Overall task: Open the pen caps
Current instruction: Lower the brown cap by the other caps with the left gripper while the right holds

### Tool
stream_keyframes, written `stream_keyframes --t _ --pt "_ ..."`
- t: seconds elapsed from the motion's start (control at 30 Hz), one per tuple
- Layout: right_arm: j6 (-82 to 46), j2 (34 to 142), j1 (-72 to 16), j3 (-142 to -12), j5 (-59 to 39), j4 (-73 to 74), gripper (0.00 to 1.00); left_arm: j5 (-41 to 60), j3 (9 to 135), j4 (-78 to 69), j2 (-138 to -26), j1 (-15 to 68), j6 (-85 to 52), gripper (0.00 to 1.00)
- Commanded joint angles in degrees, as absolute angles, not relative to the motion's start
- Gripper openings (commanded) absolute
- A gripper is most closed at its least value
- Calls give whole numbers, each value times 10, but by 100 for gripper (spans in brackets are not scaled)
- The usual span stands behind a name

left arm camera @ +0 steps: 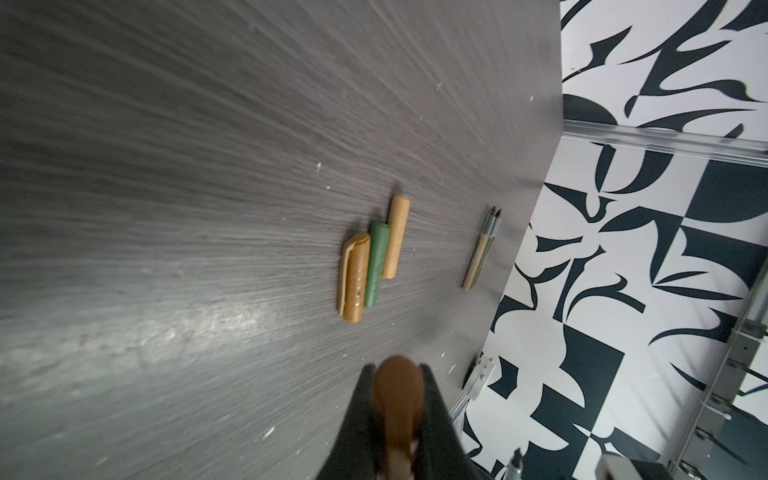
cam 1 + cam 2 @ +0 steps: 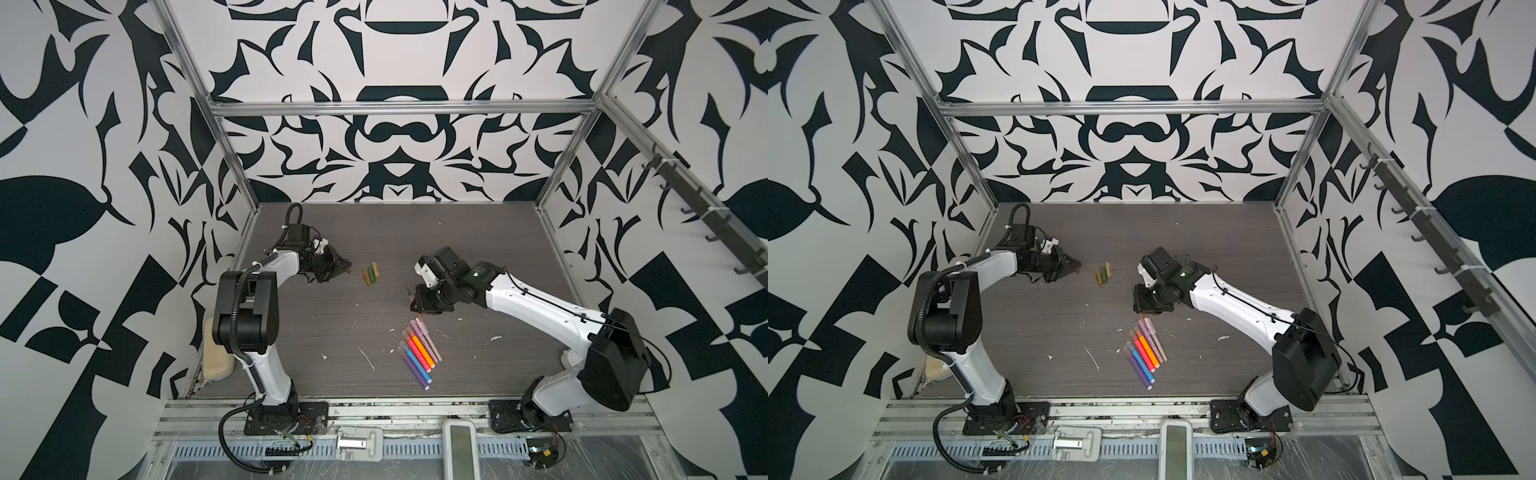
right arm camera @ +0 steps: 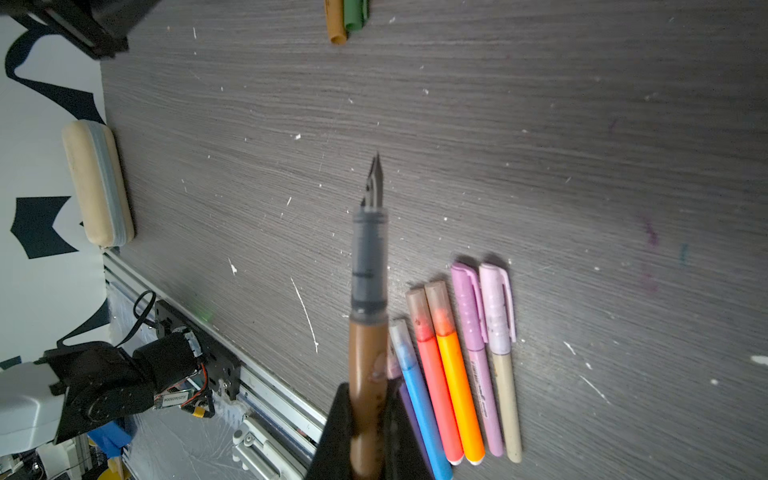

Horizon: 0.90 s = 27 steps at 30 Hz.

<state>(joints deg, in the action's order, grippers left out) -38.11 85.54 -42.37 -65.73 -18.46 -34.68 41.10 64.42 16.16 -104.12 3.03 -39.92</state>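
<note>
L gripper clamped on brown cap; R gripper pinching uncapped brown pen. Three loose caps lie between; capped pens beside R.

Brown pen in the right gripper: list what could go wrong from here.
1. The right gripper holds the brown pen with its nib bare; lowered tip first, it could bend or ink the table.
2. The pen row lies close by; a set-down there may scatter it.
3. The brown cap could slip from the left gripper.
</note>
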Motion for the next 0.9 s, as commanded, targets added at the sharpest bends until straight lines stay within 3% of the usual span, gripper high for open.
stream_keyframes --t 0.0,0.4,0.87 --pt "-365 845 -416 -675 -187 -348 0 410 641 169 -1061 26 -357 0" --pt "-339 844 -374 -687 -194 -366 0 411 701 180 -1174 63 -329 1" --pt "-326 843 -357 -687 -196 -391 0 397 706 208 -1187 97 -319 3"
